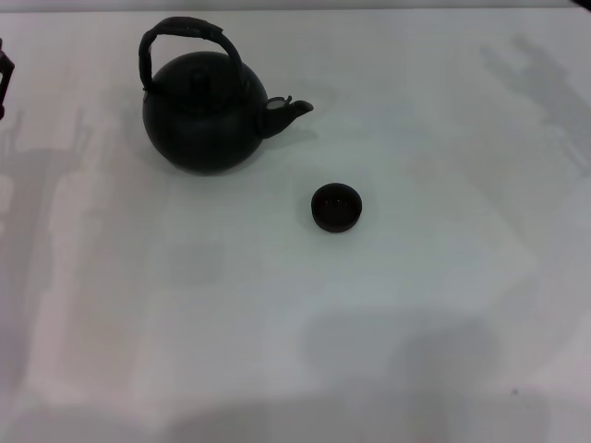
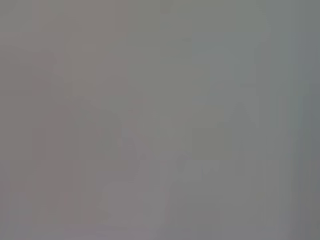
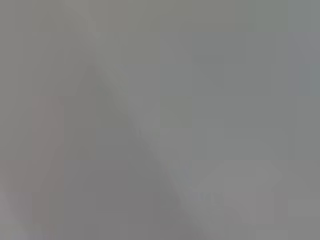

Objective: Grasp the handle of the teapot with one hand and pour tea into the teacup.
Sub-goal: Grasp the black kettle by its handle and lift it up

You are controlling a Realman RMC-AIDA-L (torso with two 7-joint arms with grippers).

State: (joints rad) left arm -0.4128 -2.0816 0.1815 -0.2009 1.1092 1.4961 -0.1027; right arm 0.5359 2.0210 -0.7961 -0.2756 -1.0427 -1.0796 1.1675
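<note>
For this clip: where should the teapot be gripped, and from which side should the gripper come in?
Grip the handle at the top of its arch, coming down from above. It loops upright over the teapot, clear of the lid, and the round body looks too wide to pinch. The spout points right toward the teacup, so a left-side approach probably suits.

On my head view, only a dark sliver of the left gripper (image 1: 5, 78) shows, at the left edge on the far side of the scene; I can't tell how its fingers stand. My right arm shows only as a dark sliver at the top right corner. Both wrist views give me nothing of the arms.
</note>
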